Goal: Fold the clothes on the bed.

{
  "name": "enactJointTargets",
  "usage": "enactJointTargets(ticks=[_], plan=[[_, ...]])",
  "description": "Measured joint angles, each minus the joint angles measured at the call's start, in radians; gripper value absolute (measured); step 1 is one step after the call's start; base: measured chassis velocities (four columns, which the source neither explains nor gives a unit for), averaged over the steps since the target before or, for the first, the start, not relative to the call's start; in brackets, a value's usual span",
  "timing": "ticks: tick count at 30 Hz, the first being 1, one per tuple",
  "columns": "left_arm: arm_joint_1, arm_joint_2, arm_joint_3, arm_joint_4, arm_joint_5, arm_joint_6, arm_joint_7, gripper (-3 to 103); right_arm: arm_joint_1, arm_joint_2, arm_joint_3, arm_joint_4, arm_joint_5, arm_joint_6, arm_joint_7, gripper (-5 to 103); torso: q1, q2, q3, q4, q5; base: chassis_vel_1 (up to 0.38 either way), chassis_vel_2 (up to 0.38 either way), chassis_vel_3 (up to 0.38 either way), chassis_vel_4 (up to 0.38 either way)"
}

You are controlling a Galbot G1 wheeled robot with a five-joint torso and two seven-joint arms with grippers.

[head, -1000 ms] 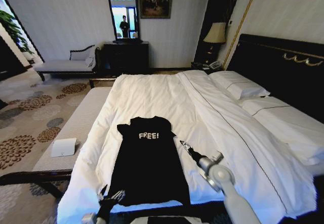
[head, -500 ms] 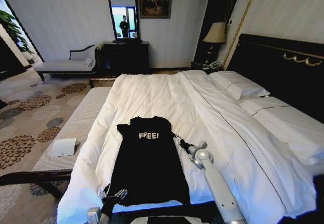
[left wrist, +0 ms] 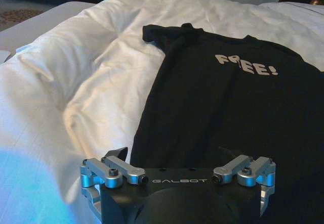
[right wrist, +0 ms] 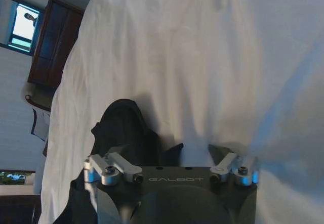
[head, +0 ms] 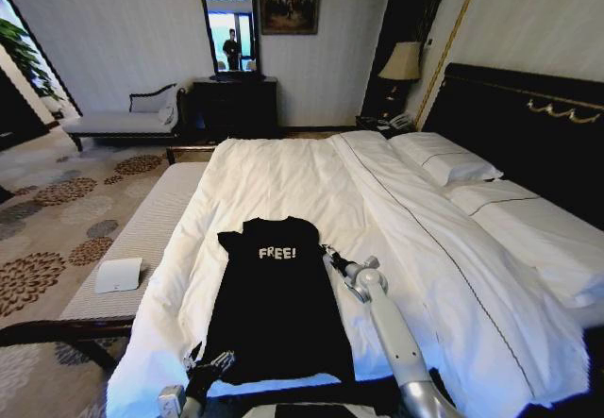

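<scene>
The black T-shirt point(head: 276, 305) is lying flat and face up on the white duvet of the bed point(head: 283, 177), near the foot edge, its "FREE!" lettering point(head: 276, 252) pointing toward the far side and its left sleeve sticking out to the side of the body. No fold looks made yet, so the step in hand seems to be getting a hold on the garment.

The right gripper point(head: 330, 256) is reaching in at the shirt's right sleeve, near the shoulder; in the right wrist view its jaws are standing apart, one finger point(right wrist: 172, 152) over the black sleeve cloth point(right wrist: 124, 128) and the other over bare duvet. The left gripper point(head: 209, 366) is sitting at the hem's left corner, jaws likewise apart, straddling the shirt's edge in the left wrist view.

Next, I judge, each gripper needs to sink into the soft duvet and close on a single layer of cloth, without pinching the bedding beneath.
</scene>
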Motion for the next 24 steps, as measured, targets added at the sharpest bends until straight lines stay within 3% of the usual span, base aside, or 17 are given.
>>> enactJointTargets(ticks=[3, 5, 8, 10, 11, 13, 15, 19, 21, 24], plan=[[-0.001, -0.003, -0.003, -0.002, -0.004, 0.001, -0.002, 100, 0.008, 0.002, -0.001, -0.009, -0.004, 0.0, -0.001, 71, 0.0, 0.0, 0.0, 0.0, 0.0, 0.0, 0.0, 0.0, 0.0], [-0.001, -0.003, -0.003, -0.003, -0.005, 0.001, -0.002, 100, 0.008, 0.003, -0.002, -0.011, -0.005, 0.001, -0.001, 71, 0.0, 0.0, 0.0, -0.0001, 0.0, 0.0, 0.0, 0.0, 0.0], [0.0, -0.005, -0.008, -0.003, -0.009, 0.0, -0.003, 100, 0.012, 0.009, -0.003, -0.02, -0.011, 0.001, -0.002, 55, 0.0, 0.0, 0.0, 0.0, 0.0, 0.0, 0.0, 0.0, 0.0], [0.0, -0.006, -0.009, -0.004, -0.01, 0.0, -0.003, 100, 0.013, 0.01, -0.003, -0.022, -0.012, 0.002, -0.002, 55, 0.0, 0.0, 0.0, 0.0, 0.0, 0.0, 0.0, 0.0, 0.0], [0.0, -0.006, -0.012, -0.005, -0.013, 0.0, -0.003, 100, 0.015, 0.011, -0.003, -0.023, -0.012, 0.002, -0.002, 44, 0.0, 0.0, 0.0, 0.0, 0.0, 0.0, 0.0, 0.0, 0.0], [0.001, -0.007, -0.019, -0.009, -0.021, 0.0, -0.003, 100, 0.021, 0.011, -0.004, -0.028, -0.013, 0.002, -0.002, 33, 0.0, 0.0, 0.0, 0.0, 0.0, 0.0, 0.0, 0.0, 0.0], [0.001, -0.007, -0.021, -0.01, -0.025, -0.001, -0.004, 100, 0.023, 0.011, -0.004, -0.029, -0.013, 0.002, -0.002, 33, 0.0, 0.0, 0.0, 0.0, 0.0, 0.0, 0.0, 0.0, 0.0], [0.0, -0.008, -0.028, -0.012, -0.038, -0.002, -0.007, 100, 0.024, 0.008, -0.006, -0.026, -0.012, 0.001, 0.002, 12, 0.0, 0.0, 0.0, -0.0001, 0.0, 0.0, 0.0, 0.0, 0.0], [0.0, -0.009, -0.028, -0.013, -0.04, -0.002, -0.007, 100, 0.024, 0.008, -0.006, -0.024, -0.012, 0.001, 0.003, 12, 0.0, 0.0, 0.0, 0.0, 0.0, 0.0, 0.0, 0.0, 0.0], [0.002, -0.016, -0.027, -0.018, -0.047, -0.002, -0.01, 100, 0.021, 0.008, -0.006, -0.021, -0.013, 0.001, 0.005, 1, 0.0, 0.0, 0.0, 0.0, 0.0, 0.0, 0.0, 0.0, 0.0]])
